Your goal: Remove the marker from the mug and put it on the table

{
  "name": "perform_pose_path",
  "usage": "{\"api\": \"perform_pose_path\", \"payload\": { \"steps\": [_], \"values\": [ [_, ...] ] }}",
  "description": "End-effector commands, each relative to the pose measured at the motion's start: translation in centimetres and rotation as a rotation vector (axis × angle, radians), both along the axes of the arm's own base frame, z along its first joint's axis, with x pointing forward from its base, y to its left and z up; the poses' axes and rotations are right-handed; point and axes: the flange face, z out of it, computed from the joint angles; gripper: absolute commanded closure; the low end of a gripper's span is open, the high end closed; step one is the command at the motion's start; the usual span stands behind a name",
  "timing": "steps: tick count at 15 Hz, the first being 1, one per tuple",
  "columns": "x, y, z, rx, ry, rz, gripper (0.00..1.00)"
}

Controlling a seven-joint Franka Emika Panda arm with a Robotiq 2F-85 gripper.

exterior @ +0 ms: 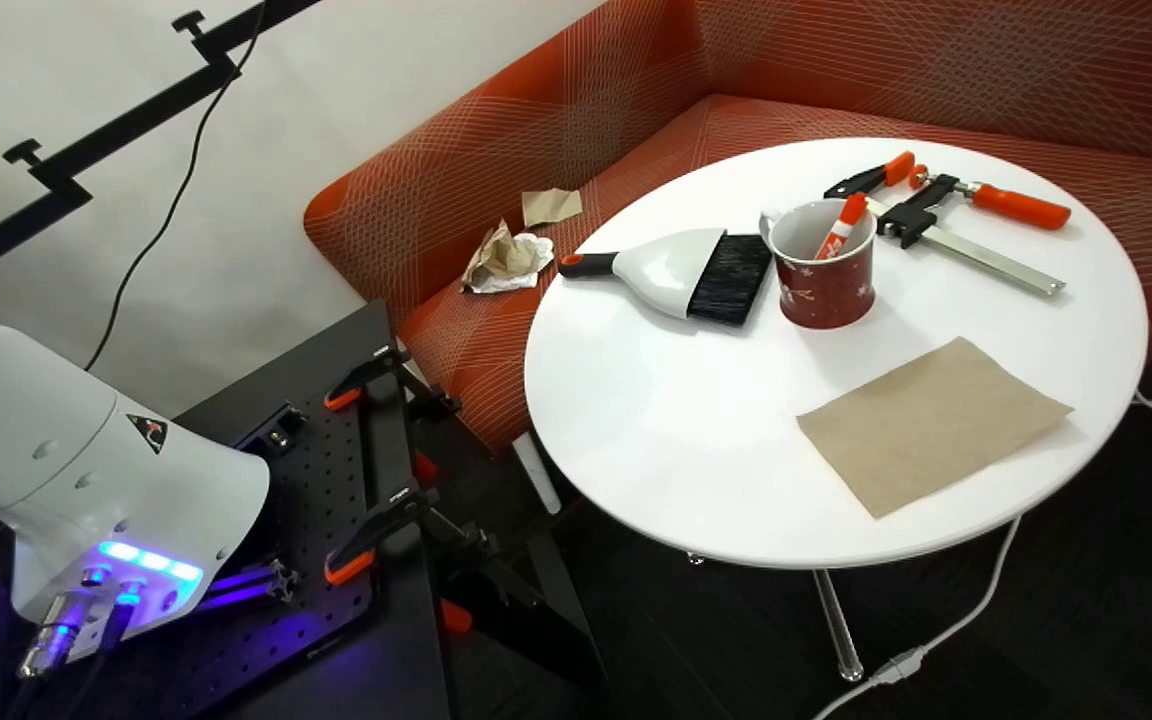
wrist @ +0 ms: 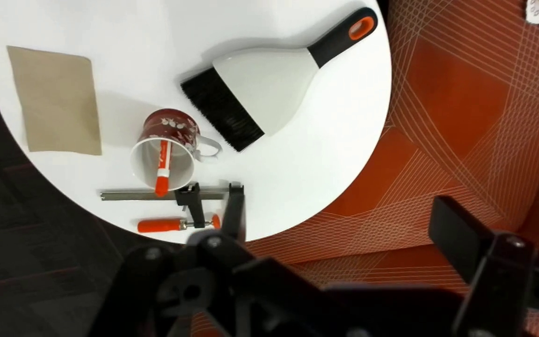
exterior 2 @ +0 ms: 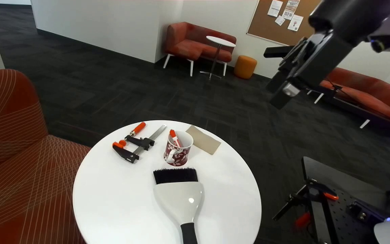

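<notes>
One dark red mug (exterior: pixel 826 297), pale inside, stands upright on the round white counter (exterior: pixel 656 420), handle toward a black-bristled brush (exterior: pixel 671 270) just beside it; in it leans the orange-and-white marker (exterior: pixel 841 233), cap end poking above the rim. Also on the counter: bar clamp (exterior: pixel 908 218) with orange grips and flat tan sheet (exterior: pixel 936 425), both near the mug. Patterned red seating (exterior: pixel 626 110) alongside, crumpled paper (exterior: pixel 506 262) on it, dark floor (exterior 2: pixel 130 84) around; end effector (wrist: pixel 339 201) hangs well apart from the mug, spread wide.

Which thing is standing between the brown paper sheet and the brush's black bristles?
The dark red mug, holding the red-capped marker; this shows in the wrist view.
</notes>
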Motion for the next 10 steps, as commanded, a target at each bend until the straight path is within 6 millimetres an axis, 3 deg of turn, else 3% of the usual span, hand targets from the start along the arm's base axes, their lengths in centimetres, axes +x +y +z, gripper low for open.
{"api": "perform_pose_path", "payload": {
  "steps": [1,6,10],
  "values": [
    [3.0,-2.8,-3.7,0.0,-0.011,-0.037,0.0],
    [5.8,-6.5,-9.9,-0.022,-0.019,-0.072,0.0],
    [7.4,-8.3,-14.4,-0.035,0.007,-0.105,0.0]
  ]
}}
